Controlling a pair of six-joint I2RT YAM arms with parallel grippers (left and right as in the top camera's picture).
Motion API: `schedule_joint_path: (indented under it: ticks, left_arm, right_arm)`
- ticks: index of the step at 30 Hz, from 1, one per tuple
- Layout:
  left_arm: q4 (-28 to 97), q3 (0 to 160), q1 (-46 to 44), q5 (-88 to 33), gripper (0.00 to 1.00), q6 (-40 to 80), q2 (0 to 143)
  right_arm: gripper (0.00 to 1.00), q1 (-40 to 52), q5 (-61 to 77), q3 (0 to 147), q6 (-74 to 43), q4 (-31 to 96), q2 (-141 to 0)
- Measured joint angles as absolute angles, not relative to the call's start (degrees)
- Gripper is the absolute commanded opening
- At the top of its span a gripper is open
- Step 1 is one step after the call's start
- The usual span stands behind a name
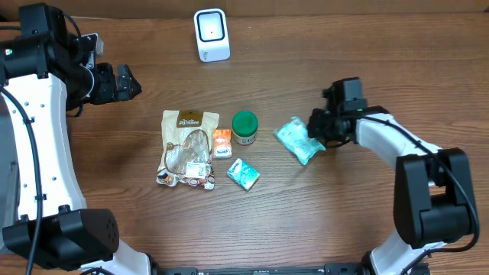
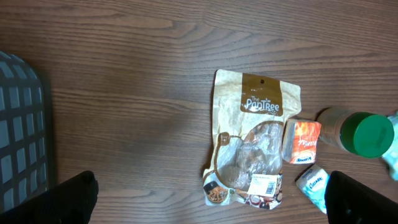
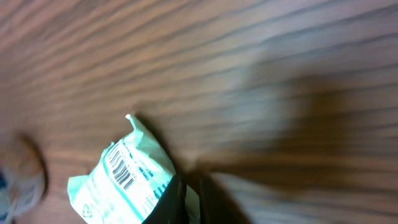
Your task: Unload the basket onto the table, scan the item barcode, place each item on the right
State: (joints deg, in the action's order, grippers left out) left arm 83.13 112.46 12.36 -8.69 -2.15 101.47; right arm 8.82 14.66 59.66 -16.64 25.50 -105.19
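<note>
Pinching the green packet (image 1: 296, 139) by an edge in the right gripper (image 1: 314, 138), clamped shut on it, right of the scanner (image 1: 212, 34) and nearer the robot. Gripping firmly while turning the barcode (image 3: 122, 169) toward the scanner. Leaving the left gripper (image 1: 131, 82) spread open, left of the scanner.

the left arm (image 1: 30, 153) rises along the left edge and bends at the far corner, its left gripper (image 1: 131, 84) pointing right, jaws spread wide and holding nothing. the right arm (image 1: 397, 145) reaches in from the right, elbow bent, the right gripper (image 1: 317, 126) pinched tight on one edge of the mint packet (image 1: 296, 140).
</note>
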Motion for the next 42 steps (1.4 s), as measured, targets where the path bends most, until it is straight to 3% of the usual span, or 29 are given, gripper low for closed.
schedule_joint_path:
  ticks: [6, 7, 11, 22, 29, 37, 38, 42]
  left_arm:
    - [83.13, 112.46, 12.36, -8.71, 1.00, -2.15, 101.45]
    - [83.09, 112.46, 12.36, -8.71, 0.99, -2.15, 101.47]
    - [83.15, 112.46, 12.36, -8.71, 1.00, -2.15, 101.47]
    - [83.15, 112.46, 12.36, -8.71, 1.00, -2.15, 101.47]
    - [83.15, 112.46, 12.36, -8.71, 1.00, -2.15, 101.47]
    - [83.15, 112.46, 12.36, -8.71, 1.00, -2.15, 101.47]
    - [83.13, 112.46, 12.36, -8.69, 1.00, -2.15, 101.47]
    - [83.13, 112.46, 12.36, -8.69, 1.00, -2.15, 101.47]
  right_arm:
    - [0.09, 9.45, 19.16, 66.85, -15.38, 36.05, -105.30]
    - [0.04, 9.50, 20.82, 69.65, -15.55, 37.82, -105.27]
    - [0.04, 10.66, 22.65, 72.36, -18.52, 38.94, -105.25]
    - [0.04, 20.53, 8.21, 72.31, -40.32, 42.19, -106.63]
    - [0.04, 21.04, 0.25, 72.31, -44.64, 43.13, -106.91]
    - [0.04, 20.99, 1.48, 72.53, -44.95, 41.15, -111.66]
    - [0.06, 20.99, 1.80, 72.73, -44.88, 41.06, -111.87]
    - [0.28, 20.99, 3.79, 73.82, -44.69, 40.27, -112.90]
